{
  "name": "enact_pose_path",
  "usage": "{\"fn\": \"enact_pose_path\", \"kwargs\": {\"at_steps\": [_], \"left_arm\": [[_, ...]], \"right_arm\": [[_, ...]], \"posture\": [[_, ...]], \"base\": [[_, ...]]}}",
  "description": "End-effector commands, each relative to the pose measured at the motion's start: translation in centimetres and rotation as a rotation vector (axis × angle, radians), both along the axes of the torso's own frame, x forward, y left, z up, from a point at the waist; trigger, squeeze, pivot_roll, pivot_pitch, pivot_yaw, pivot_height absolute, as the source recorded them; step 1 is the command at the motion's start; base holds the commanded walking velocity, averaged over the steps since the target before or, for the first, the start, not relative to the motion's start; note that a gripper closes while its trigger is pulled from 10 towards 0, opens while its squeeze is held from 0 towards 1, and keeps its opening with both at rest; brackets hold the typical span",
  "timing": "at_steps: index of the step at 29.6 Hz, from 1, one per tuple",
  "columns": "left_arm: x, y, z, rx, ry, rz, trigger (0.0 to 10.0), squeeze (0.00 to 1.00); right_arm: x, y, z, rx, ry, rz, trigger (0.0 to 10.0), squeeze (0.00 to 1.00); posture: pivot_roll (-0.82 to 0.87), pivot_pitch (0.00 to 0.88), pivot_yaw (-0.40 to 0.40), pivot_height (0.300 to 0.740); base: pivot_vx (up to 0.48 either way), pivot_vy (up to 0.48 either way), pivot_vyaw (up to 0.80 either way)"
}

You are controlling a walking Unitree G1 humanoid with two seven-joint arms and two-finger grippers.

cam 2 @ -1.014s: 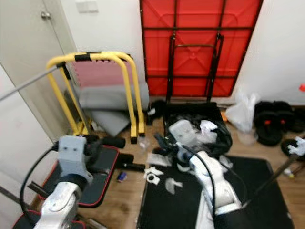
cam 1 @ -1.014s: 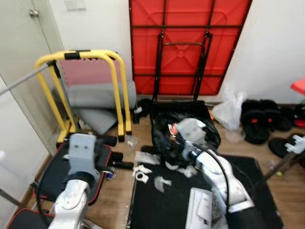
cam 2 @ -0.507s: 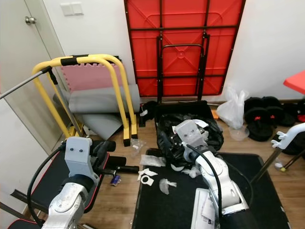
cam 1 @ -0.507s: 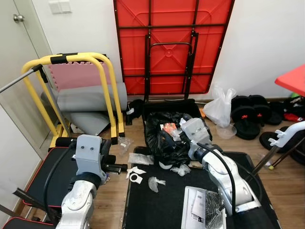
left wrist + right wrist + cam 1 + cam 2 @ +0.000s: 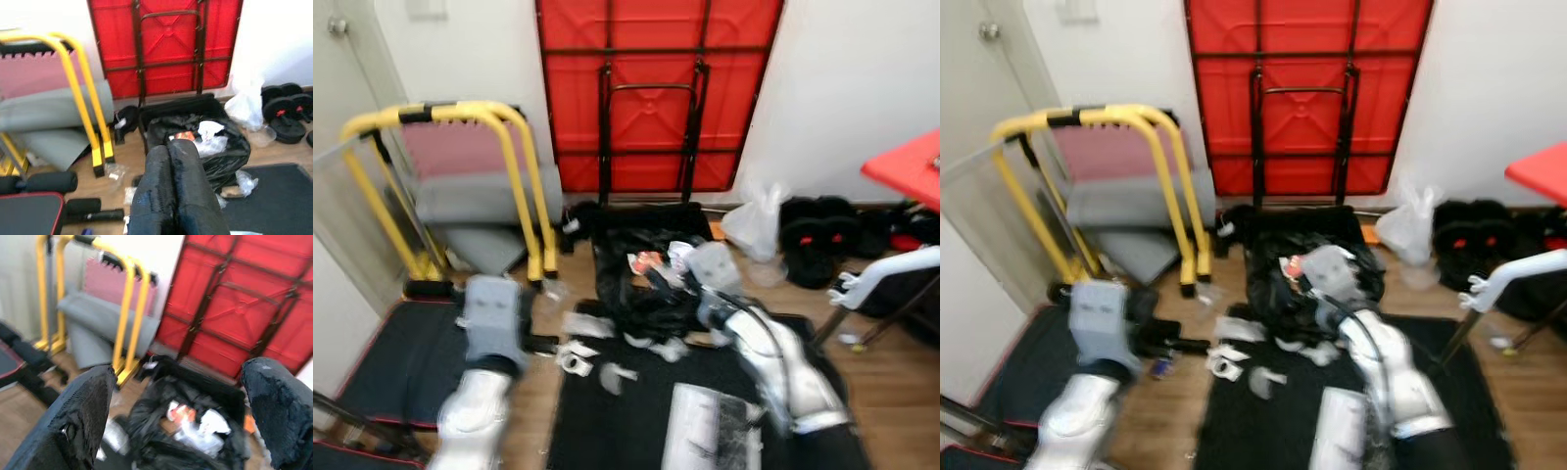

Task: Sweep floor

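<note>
The sweeping looks barely begun, judging by the litter on the floor (image 5: 540,377). Several white scraps (image 5: 576,354) lie on the wood and along the near-left edge of the black mat (image 5: 636,421), and more crumpled plastic (image 5: 668,347) sits at the mat's far edge, just in front of the black rubbish bag (image 5: 641,279). That bag stands open near the far wall, below the folded red table (image 5: 656,93), with wrappers already in it. I can make out no broom or dustpan, so the tool for the job is not yet in hand, and all of the loose litter is left to gather.

The left arm is raised in front of the body with its gripper (image 5: 172,156) pointing forward toward the bag. In the left wrist view its 2 black fingers (image 5: 157,191) lie pressed side by side, closed on nothing. The right arm reaches forward over the mat, bent at the elbow, with its gripper (image 5: 181,401) near the front of the bag. In the right wrist view its 2 fingers (image 5: 88,406) stand wide apart and empty, framing the bag's mouth.

To the left are a yellow frame (image 5: 440,117) with a grey rolled mat (image 5: 475,196) behind it and a black bench pad (image 5: 386,362) on the floor; black dumbbells (image 5: 813,235) rest at the far right by the wall.
</note>
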State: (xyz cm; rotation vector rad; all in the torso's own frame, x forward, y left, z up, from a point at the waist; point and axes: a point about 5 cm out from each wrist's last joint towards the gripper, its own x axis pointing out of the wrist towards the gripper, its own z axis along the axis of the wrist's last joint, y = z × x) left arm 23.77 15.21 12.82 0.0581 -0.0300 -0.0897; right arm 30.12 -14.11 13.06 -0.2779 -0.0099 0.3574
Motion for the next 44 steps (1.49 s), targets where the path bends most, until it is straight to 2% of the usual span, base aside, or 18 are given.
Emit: {"fn": "enact_pose_path", "kwargs": {"at_steps": [1, 6, 23, 39, 40, 41, 43, 44], "left_arm": [[-0.1, 0.7, -0.3, 0.005, 0.011, 0.028, 10.0, 0.0], [-0.1, 0.7, -0.3, 0.004, 0.01, 0.029, 10.0, 0.0], [0.2, 0.9, -0.4, 0.015, 0.022, 0.054, 10.0, 0.0], [0.2, 1.4, -0.7, 0.048, 0.018, 0.07, 10.0, 0.0], [-0.2, 1.6, -1.0, 0.057, 0.025, 0.082, 10.0, 0.0], [-0.2, 1.6, -1.0, 0.057, 0.025, 0.082, 10.0, 0.0], [-1.7, 2.2, -1.9, 0.081, 0.056, 0.1, 10.0, 0.0], [-1.7, 2.2, -1.9, 0.081, 0.056, 0.1, 10.0, 0.0]], "right_arm": [[0.0, 0.6, 0.0, 0.003, 0.006, 0.018, 10.0, 0.0], [0.0, 0.6, -0.1, 0.005, 0.008, 0.018, 10.0, 0.0], [0.1, 0.6, -0.1, 0.015, 0.014, 0.021, 10.0, 0.0], [0.1, 0.6, -0.3, 0.063, 0.039, 0.042, 10.0, 0.0], [-0.6, 0.3, -0.6, 0.065, 0.045, 0.058, 10.0, 0.0], [-0.6, 0.3, -0.6, 0.065, 0.045, 0.058, 10.0, 0.0], [-2.5, -1.1, -1.5, 0.091, 0.074, 0.051, 10.0, 0.0], [-2.5, -1.1, -1.5, 0.091, 0.074, 0.051, 10.0, 0.0]], "posture": [[-0.13, 0.0, -0.017, 0.74], [-0.13, 0.0, -0.017, 0.74], [-0.14, 0.0, -0.019, 0.74], [-0.13, 0.0, -0.017, 0.74], [-0.13, 0.0, -0.016, 0.74], [-0.13, 0.0, -0.016, 0.74], [-0.13, 0.0, -0.017, 0.74], [-0.13, 0.0, -0.017, 0.74]], "base": [[0.0, -0.285, 0.0], [0.0, -0.283, 0.0], [0.0, 0.0, 0.0], [0.0, 0.0, 0.0], [0.0, 0.0, 0.0], [0.0, 0.0, 0.0], [0.0, 0.0, 0.0], [0.0, 0.0, 0.0]]}}
